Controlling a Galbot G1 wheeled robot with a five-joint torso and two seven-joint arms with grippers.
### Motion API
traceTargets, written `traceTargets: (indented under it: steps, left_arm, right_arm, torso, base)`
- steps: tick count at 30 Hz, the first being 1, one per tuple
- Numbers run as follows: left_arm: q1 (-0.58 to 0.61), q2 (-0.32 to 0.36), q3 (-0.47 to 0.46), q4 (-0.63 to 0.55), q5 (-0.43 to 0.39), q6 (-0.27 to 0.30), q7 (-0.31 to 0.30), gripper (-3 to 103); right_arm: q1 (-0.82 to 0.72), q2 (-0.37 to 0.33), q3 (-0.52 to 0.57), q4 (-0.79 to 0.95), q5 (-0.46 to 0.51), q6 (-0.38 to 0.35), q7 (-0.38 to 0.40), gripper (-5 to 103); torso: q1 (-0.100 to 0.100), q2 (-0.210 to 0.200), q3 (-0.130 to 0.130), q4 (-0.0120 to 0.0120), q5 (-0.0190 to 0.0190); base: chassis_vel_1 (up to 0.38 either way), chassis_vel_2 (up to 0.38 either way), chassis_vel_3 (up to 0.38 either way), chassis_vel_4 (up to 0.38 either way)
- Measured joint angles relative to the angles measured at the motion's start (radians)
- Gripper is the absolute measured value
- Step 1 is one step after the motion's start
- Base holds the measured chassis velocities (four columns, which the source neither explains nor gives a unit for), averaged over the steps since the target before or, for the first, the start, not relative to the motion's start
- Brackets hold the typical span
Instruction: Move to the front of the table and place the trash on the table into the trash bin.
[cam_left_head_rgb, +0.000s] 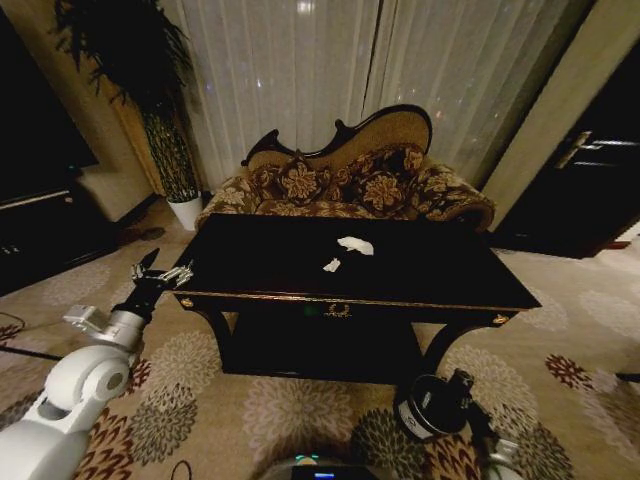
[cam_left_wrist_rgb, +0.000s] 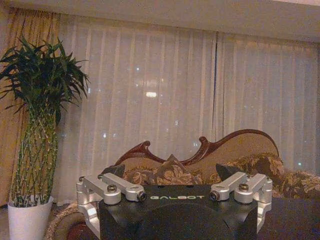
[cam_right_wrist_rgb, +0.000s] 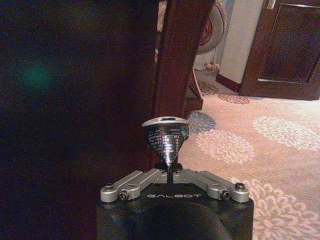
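Standing behind table (cam_left_head_rgb: 440, 275): sofa (cam_left_head_rgb: 345, 180); plant pot (cam_left_head_rgb: 186, 210) beside it.

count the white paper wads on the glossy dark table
2. A larger white tissue-like paper wad lies near the middle of the glossy black-brown wooden table; a smaller white wad sits just in front of it, toward the robot. Others may be hidden.

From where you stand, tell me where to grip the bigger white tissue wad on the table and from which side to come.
Grip the bigger tissue wad across its narrow middle, coming straight down from above. It lies low and crumpled on the table top, so a side approach would likely only push it. The free left gripper, fingers open at the table's left corner, seems best; the right gripper is shut on a crushed dark can.
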Motion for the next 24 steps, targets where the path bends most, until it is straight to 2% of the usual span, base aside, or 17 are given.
traceTargets:
  steps: [13,24]
  left_arm:
    - [0.000,0.000,0.000,0.000,0.000,0.000,0.000,100]
    - [0.000,0.000,0.000,0.000,0.000,0.000,0.000,100]
  right_arm:
    - [0.142,-0.009,-0.041,-0.205,-0.019,0.004,-0.001,0]
    - [0.187,-0.010,-0.044,-0.308,-0.059,0.053,-0.020,0]
  torso:
    - [0.000,0.000,0.000,0.0001,0.0001]
    - [0.000,0.000,0.000,0.0000,0.0002]
  base:
    - [0.000,0.000,0.000,0.000]
    - [0.000,0.000,0.000,0.000]
